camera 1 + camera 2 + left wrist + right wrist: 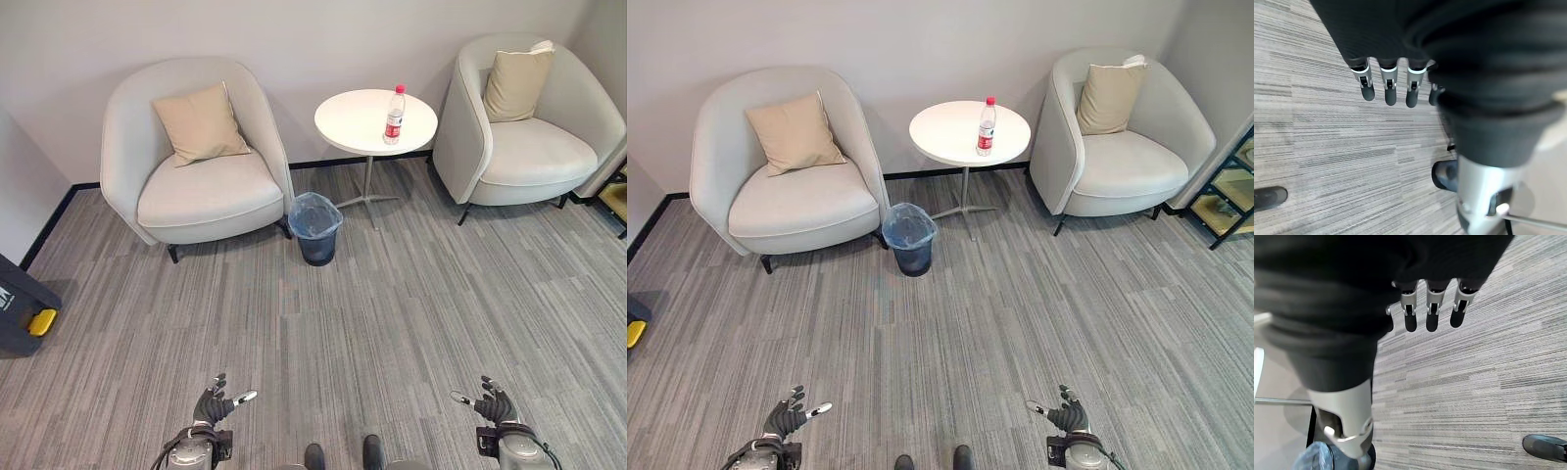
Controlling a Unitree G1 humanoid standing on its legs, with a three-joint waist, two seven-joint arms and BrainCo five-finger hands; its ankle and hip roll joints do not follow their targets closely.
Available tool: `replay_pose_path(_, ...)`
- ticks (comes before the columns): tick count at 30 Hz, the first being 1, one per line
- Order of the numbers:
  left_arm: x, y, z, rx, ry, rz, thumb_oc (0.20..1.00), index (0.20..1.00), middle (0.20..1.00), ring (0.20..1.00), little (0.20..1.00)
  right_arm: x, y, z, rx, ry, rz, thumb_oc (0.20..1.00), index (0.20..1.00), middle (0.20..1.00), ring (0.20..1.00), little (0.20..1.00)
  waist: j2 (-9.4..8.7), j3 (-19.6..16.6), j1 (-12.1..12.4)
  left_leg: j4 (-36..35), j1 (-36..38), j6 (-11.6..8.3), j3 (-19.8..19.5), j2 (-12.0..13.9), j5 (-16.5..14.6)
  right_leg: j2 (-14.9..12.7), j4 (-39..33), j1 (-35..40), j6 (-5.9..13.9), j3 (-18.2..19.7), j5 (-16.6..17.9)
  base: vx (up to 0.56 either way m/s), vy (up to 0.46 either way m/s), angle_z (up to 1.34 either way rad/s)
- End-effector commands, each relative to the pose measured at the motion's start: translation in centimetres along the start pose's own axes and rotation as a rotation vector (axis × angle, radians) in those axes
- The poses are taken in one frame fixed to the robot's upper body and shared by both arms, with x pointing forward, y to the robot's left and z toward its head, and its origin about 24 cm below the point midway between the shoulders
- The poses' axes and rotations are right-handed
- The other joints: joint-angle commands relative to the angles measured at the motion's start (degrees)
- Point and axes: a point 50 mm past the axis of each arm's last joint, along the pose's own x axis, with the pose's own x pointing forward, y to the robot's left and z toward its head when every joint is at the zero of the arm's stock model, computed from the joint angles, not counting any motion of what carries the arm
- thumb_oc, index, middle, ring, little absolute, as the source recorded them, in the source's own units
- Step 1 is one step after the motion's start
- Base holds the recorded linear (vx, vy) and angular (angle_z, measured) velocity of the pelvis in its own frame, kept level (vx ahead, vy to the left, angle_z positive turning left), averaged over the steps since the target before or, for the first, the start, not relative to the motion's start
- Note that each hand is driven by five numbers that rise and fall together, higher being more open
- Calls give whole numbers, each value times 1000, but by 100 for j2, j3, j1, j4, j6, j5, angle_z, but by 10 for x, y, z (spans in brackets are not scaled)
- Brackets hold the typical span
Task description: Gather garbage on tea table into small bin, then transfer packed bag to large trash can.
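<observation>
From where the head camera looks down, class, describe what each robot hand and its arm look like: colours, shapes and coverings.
Both match. The left robot hand and right robot hand have slim silver fingers ending in rounded dark tips, with a separate thumb. A dark ribbed cover wraps the back of each hand and the wrist. Behind it the forearm is smooth silver-grey metal.

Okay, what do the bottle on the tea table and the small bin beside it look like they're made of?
The bottle looks like clear plastic: see-through body, red cap and label. The small bin seems dark rigid plastic, lined with a thin, crinkled, bluish translucent bag. The tea table has a smooth matte white top.
</observation>
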Motion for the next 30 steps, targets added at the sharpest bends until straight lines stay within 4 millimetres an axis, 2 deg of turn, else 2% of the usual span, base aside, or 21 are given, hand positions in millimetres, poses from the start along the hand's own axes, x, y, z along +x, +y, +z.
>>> replay_pose_path(1,6,9,18,-44,-69,34,1000,1000,1000,1000,1000,6,6,19,59,-57,7,1000,1000,1000,1000,1000,-180,-29,-41,220,72,-241,-273,83,-695,-442,127,340,642,96,-777,8,20,-5)
replay_pose_path(16,7,14,28,-55,-105,58,1000,1000,1000,1000,1000,11,12,33,157,-75,2,1000,1000,1000,1000,1000,-207,148,82,923,-536,-73,-169,-98,-997,-611,667,-200,776,239,-794,11,59,-8)
replay_pose_path(17,7,15,31,-50,-117,62,1000,1000,1000,1000,1000,11,14,38,158,-88,6,1000,1000,1000,1000,1000,-206,202,111,1006,-592,-19,-147,-132,-1069,-643,951,-402,846,265,-786,11,82,-20)
replay_pose_path(20,8,16,33,-45,-124,64,1000,1000,1000,1000,1000,12,16,43,153,-101,13,1000,1000,1000,1000,1000,-177,269,117,1050,-596,33,-146,-140,-1122,-629,1360,-629,895,290,-819,34,98,-29)
replay_pose_path(21,9,16,35,-42,-128,70,1000,1000,1000,1000,1000,13,19,49,131,-122,24,1000,1000,1000,1000,1000,-138,348,131,1044,-515,62,-107,-122,-1204,-673,1788,-932,932,101,-818,65,80,-31)
replay_pose_path(23,9,15,35,-42,-128,67,1000,1000,1000,1000,1000,13,20,51,119,-128,30,1000,1000,1000,1000,1000,-145,377,126,1020,-428,65,-80,-129,-1239,-695,1776,-992,928,6,-790,93,20,-33)
replay_pose_path(27,10,11,35,-50,-126,60,1000,1000,1000,1000,1000,14,18,57,94,-156,30,1000,1000,1000,1000,1000,-150,403,74,883,-101,43,-30,-130,-1326,-661,1365,-1256,854,-373,-577,162,-62,-31)
replay_pose_path(30,12,7,38,-47,-134,50,1000,1000,1000,1000,1000,12,19,55,73,-155,32,1000,1000,1000,1000,1000,-155,458,0,816,201,-52,-89,-93,-1412,-712,1043,-1378,837,-862,-456,226,-158,-13)
